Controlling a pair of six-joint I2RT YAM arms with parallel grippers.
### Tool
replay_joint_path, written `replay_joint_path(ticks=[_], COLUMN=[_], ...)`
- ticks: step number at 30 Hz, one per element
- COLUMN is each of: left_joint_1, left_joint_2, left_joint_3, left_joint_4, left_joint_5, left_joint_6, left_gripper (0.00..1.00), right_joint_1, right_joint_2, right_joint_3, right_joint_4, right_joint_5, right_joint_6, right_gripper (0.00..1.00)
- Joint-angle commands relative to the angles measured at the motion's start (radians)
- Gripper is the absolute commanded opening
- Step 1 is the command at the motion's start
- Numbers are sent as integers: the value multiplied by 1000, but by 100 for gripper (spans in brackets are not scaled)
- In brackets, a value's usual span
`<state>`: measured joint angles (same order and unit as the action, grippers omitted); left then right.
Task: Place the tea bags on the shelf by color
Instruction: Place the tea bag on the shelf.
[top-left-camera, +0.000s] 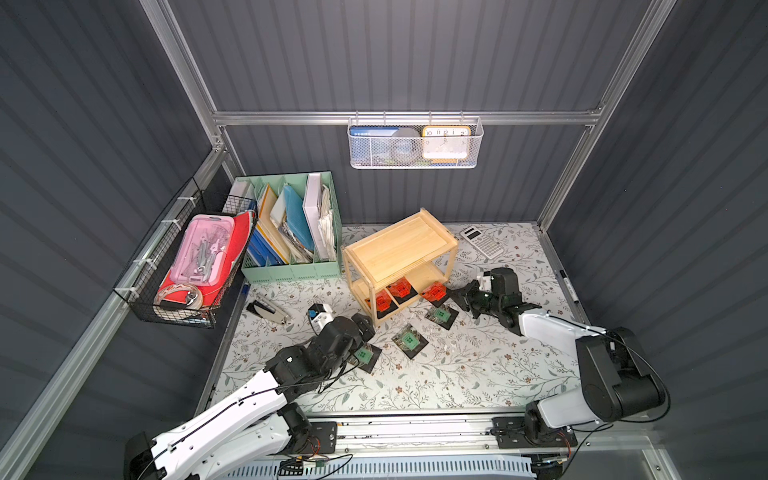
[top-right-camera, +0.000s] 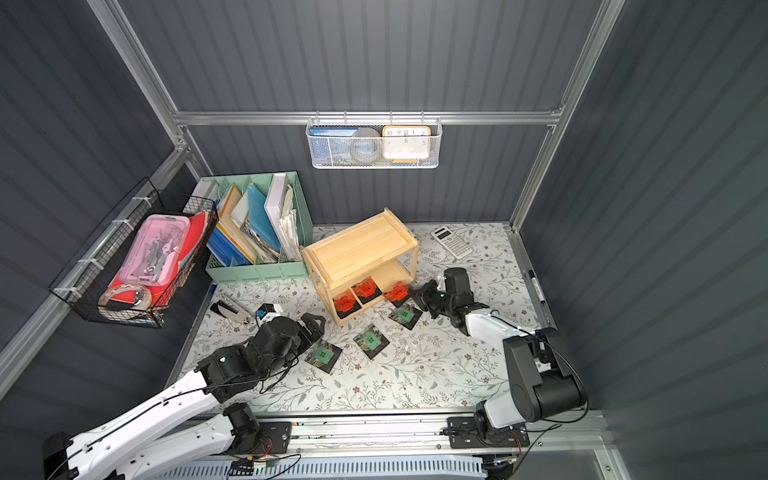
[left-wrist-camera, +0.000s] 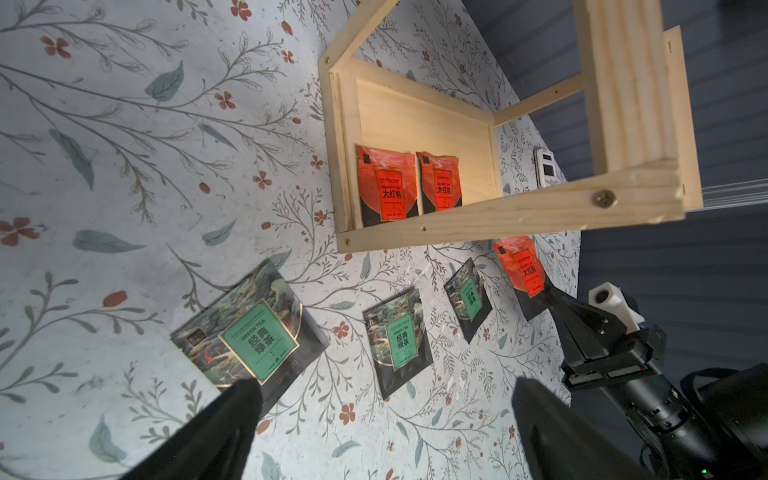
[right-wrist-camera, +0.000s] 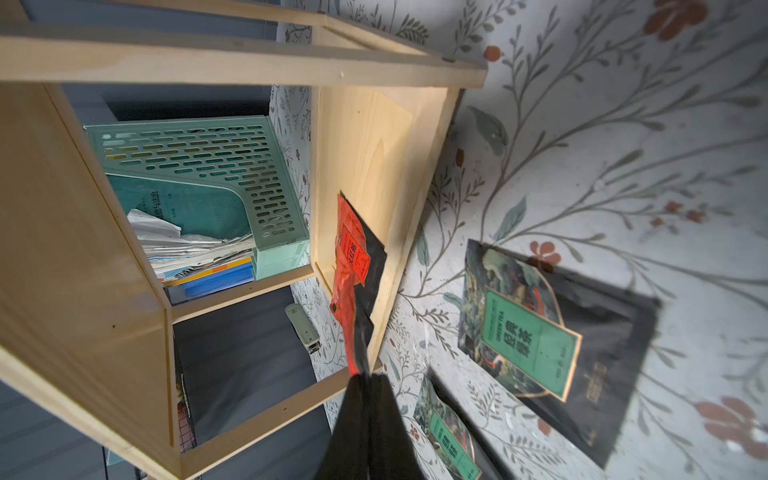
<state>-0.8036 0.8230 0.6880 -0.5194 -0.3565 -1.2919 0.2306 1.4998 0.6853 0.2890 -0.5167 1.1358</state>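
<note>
The light wooden shelf (top-left-camera: 399, 249) stands at the back middle of the table. Two orange-red tea bags (top-left-camera: 381, 300) (top-left-camera: 401, 289) lie on its lower tier. My right gripper (top-left-camera: 455, 296) is shut on a third orange-red tea bag (top-left-camera: 434, 292) at the right end of that tier; in the right wrist view this bag (right-wrist-camera: 351, 340) sticks out edge-on from the gripper (right-wrist-camera: 365, 376). Three green tea bags (top-left-camera: 442, 314) (top-left-camera: 409, 340) (top-left-camera: 365, 354) lie on the table in front. My left gripper (left-wrist-camera: 384, 415) is open and empty, one fingertip (left-wrist-camera: 237, 411) over a corner of the nearest green bag (left-wrist-camera: 257, 336).
A mint-green file organizer (top-left-camera: 291, 232) stands left of the shelf, and a calculator (top-left-camera: 482, 241) lies behind it on the right. A stapler (top-left-camera: 268, 309) lies near the left edge, a marker (top-left-camera: 567, 286) at the right edge. A black wire basket (top-left-camera: 187, 266) hangs on the left wall.
</note>
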Motion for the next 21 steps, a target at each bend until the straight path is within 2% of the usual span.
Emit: replay_joint_path(ticks=[1,10,21], left_joint_1=[36,225,348], left_joint_2=[13,61,123], left_joint_3=[34,56,83], left_joint_4=[-20,24,67], left_joint_5=[30,168,262], left_joint_6=[91,261,401], left_gripper=[100,100,100], right_joint_1=[-4,-4,2], right_joint_2=[45,154,287], right_joint_3=[29,69,143], right_joint_4=[78,182,267], right_joint_5=[9,52,76], right_joint_6=[9,27,29], right_gripper=[0,0,0])
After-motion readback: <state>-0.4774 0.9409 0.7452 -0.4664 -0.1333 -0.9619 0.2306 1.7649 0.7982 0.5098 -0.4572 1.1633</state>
